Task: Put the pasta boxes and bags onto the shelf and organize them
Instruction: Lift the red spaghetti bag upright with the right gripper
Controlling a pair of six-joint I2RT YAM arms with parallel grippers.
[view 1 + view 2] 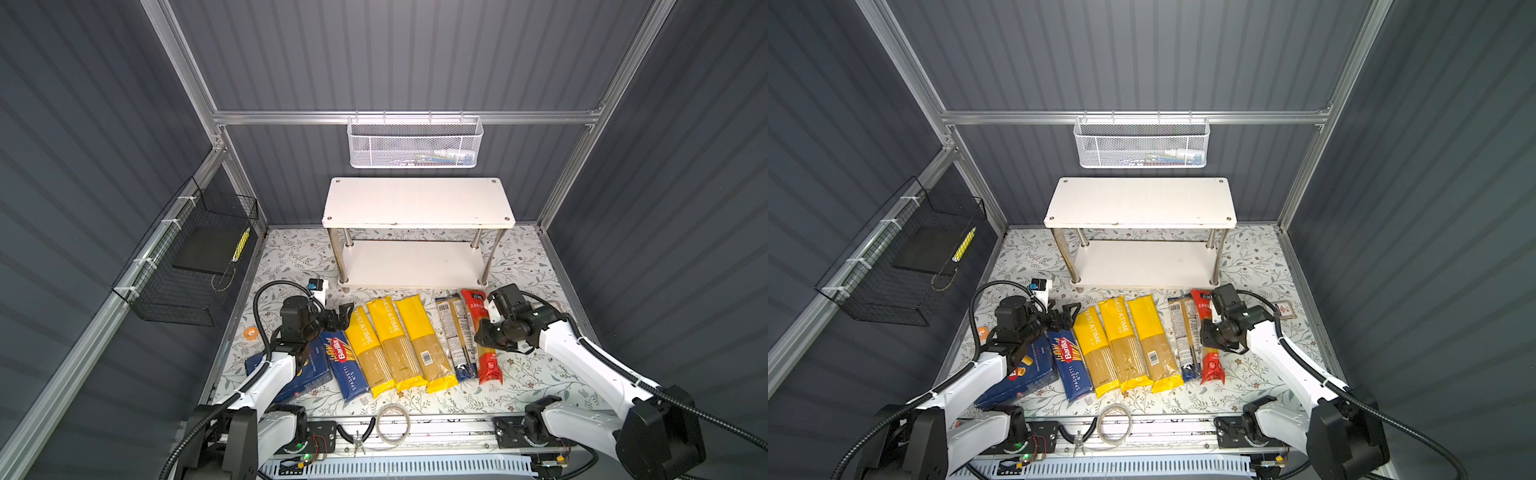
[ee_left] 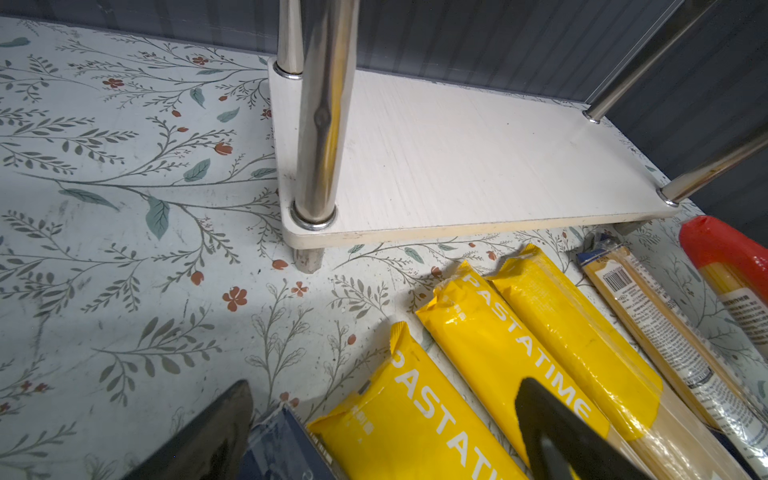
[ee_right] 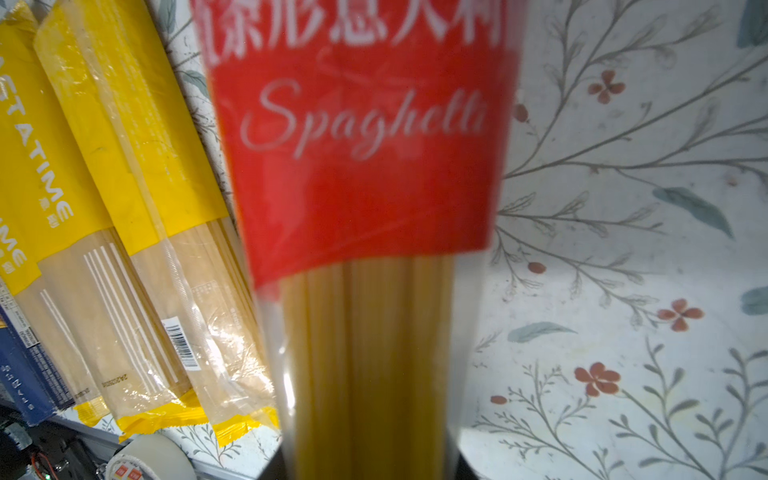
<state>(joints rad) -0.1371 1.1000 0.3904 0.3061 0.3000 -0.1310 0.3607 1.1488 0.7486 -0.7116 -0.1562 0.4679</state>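
Seven packages lie in a row across the front half of the floral-patterned table (image 1: 536, 374), and none is on the shelf yet, so I judge the task to be at its first pick

At the left end of the row, the wide dark blue Barilla carton (image 1: 313, 370) sits partly under the left arm. The long narrow dark blue carton marked SPAGHETTI (image 1: 348, 370) lies just beside it. The left gripper (image 1: 344, 313) hovers over the far ends of that carton and the nearest yellow bag, jaws apart and holding nothing.

Next come the three yellow PASTATIME bags with clear windows (image 1: 395, 345), side by side. After them is the clear bag with a dark-blue end and white label (image 1: 454, 332).

At the right end, the right gripper (image 1: 484, 338) is clamped across the middle of the red spaghetti bag with Chinese text (image 3: 357, 166). The right wrist view shows the bag running straight out from between the jaws. I cannot tell whether it has left the table.

The white two-tier shelf with chrome tube legs (image 1: 415, 199) stands at the middle of the back edge.

The next move probably calls for raising the bag level, since its long ends may sag. It then has to go back to the shelf, turned to lie along a board and kept clear of the front legs
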